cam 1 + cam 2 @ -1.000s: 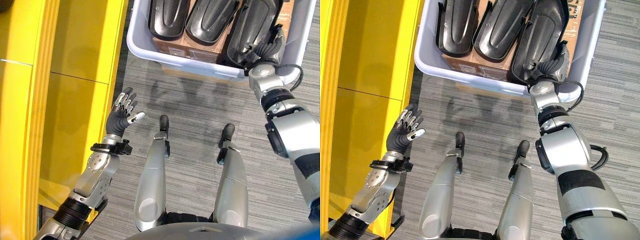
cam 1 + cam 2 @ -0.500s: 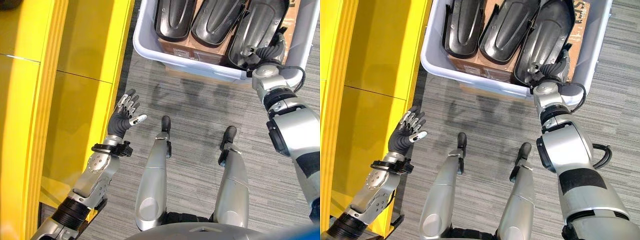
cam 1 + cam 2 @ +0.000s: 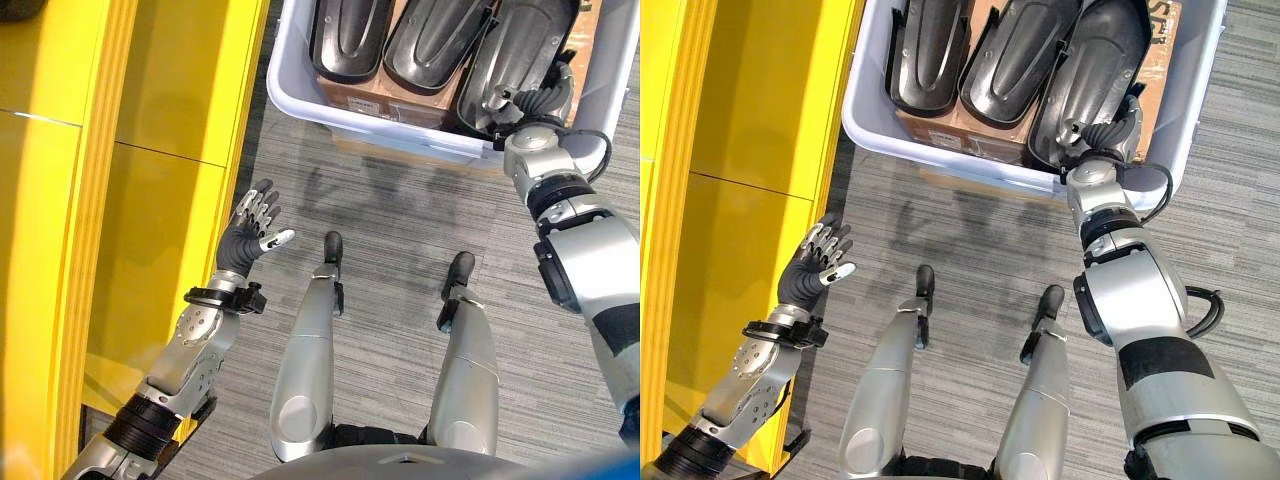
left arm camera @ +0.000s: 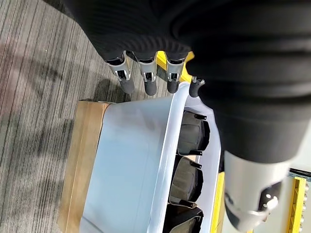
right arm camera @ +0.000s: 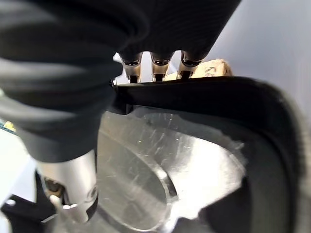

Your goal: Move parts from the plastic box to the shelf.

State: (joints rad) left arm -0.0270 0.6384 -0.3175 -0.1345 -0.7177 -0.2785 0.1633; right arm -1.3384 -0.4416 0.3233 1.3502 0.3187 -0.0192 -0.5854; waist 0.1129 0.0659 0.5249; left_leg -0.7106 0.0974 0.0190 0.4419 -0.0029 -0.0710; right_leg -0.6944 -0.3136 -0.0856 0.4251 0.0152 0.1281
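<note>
Right robot hand [image 3: 1108, 128] inside the pale plastic box [image 3: 863, 120] on grey carpet, fingers and thumb open around the rim of the rightmost of three black parts [image 3: 1086, 60], left robot hand [image 3: 249, 228] spread and holding nothing beside the yellow shelf [image 3: 120, 150].

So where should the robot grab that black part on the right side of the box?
Best by its raised rim at the near end, coming from above. That black part lies tilted, hollow side up, in the plastic box, so its edge sticks up. The right hand is already there, fingers behind the rim, thumb inside the hollow. The left hand waits open.
</note>
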